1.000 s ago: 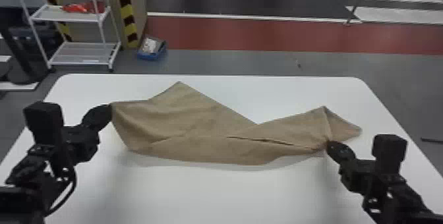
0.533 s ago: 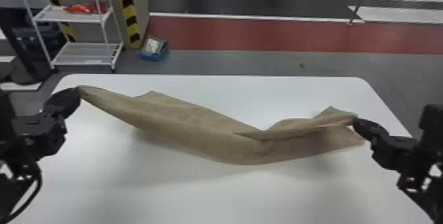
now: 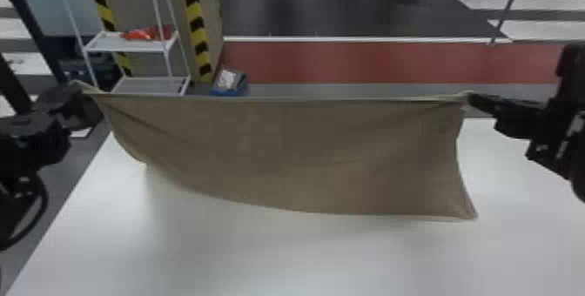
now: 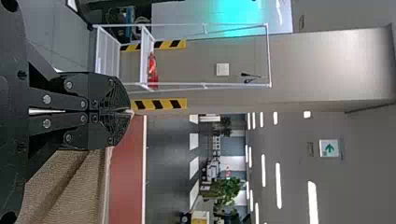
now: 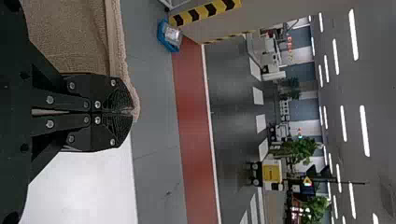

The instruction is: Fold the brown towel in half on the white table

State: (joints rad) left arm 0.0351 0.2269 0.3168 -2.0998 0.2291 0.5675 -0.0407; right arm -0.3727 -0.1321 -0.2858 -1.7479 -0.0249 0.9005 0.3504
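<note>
Newly raised: brown cloth towel (image 3: 283, 156), crumpled low earlier, now hung spread over white table (image 3: 261, 256), corners pinched by black left gripper (image 4: 123, 111) and black right gripper (image 5: 127, 111); half-fold apparently being readied.

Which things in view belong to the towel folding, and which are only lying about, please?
For the job:
- brown towel, held up at two corners
- white table, below it
- left tool and right tool, each shut on a corner

Only about:
- white rack, standing behind
- red item on its shelf
- blue container on the floor
</note>
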